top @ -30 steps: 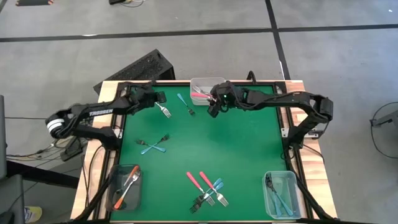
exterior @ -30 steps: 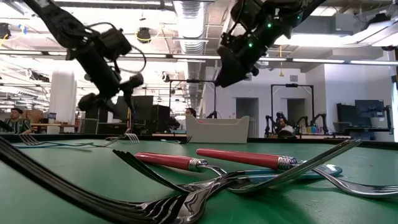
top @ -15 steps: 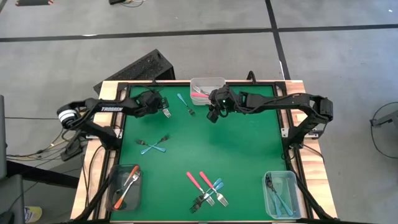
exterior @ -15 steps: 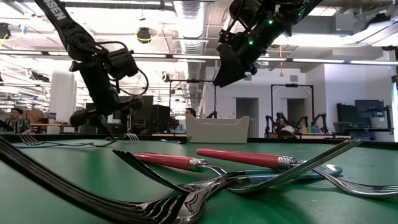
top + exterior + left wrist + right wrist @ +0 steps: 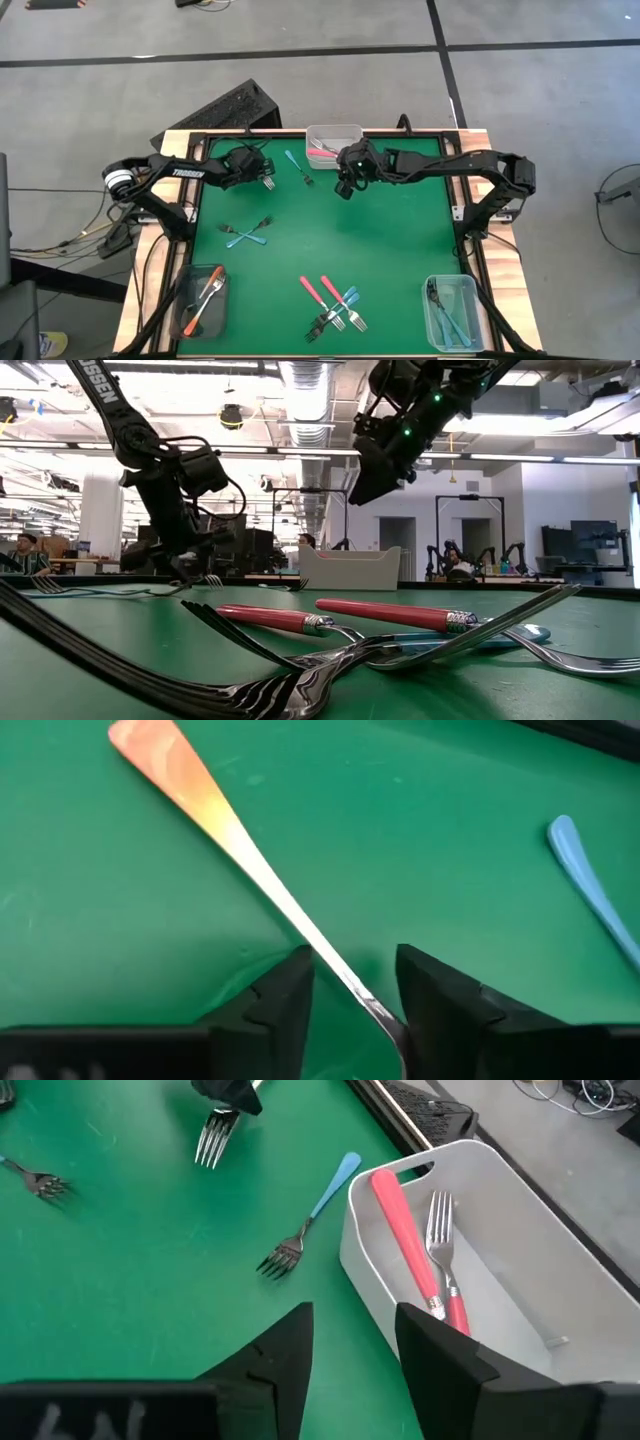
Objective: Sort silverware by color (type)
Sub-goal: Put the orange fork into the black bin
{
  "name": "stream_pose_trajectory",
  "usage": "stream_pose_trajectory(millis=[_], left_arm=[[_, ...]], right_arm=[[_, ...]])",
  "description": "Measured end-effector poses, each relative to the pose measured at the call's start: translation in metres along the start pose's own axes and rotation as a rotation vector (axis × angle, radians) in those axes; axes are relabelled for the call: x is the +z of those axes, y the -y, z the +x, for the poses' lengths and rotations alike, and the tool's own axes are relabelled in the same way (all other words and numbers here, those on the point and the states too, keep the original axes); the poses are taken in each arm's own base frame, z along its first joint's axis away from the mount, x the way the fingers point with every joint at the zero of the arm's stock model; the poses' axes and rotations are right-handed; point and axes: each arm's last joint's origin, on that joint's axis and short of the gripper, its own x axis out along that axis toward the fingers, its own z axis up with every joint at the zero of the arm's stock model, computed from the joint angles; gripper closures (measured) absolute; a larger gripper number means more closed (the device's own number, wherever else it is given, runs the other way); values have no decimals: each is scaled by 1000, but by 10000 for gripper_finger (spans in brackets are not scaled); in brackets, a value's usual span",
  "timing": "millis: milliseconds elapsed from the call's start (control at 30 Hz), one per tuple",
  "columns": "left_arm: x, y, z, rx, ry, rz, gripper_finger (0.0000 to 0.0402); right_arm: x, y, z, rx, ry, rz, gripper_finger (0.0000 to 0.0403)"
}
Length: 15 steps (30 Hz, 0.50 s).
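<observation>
An orange-handled fork (image 5: 170, 765) lies flat on the green mat at the far left, its tines (image 5: 212, 1135) toward the near side. My left gripper (image 5: 352, 965) is down over it, slanting downward. It is open, with one finger on each side of the fork's metal neck (image 5: 335, 960). My right gripper (image 5: 345, 185) hangs open above the mat beside the white tub (image 5: 520, 1240), with nothing between its fingers. Two pink-handled forks (image 5: 405, 1230) lie in that tub. A blue-handled fork (image 5: 310, 1215) rests on the mat between the two grippers. My left gripper straddles the orange fork's neck (image 5: 345, 978), coming from above at a slant with its fingers across the fork. The neck runs close to one finger (image 5: 420, 1000), and I cannot tell whether it touches. The fork lies flat on the mat.
Two teal forks (image 5: 245, 235) lie crossed at mid left. A pile of pink and blue forks (image 5: 335, 300) sits near the front edge. A clear tub (image 5: 205, 300) with orange forks stands front left. Another clear tub (image 5: 452, 310), with blue forks, stands front right.
My left gripper has sunk toward the mat and tipped further down, coming over the orange fork at the far left. The fork has not moved.
</observation>
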Motion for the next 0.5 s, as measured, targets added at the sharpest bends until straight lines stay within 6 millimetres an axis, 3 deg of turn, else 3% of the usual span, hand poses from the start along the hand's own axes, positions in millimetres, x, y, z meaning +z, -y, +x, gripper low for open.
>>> stream_pose_trajectory(millis=[233,367,500], left_arm=[[0,0,1,-13,-4,150,381],[-1,3,-3,-87,-64,291,392],[-6,9,-25,-208,-115,455,397]], right_arm=[[-17,-1,7,-1,-12,46,270],[-25,-5,9,7,-13,69,286],[-25,-10,8,22,3,74,291]])
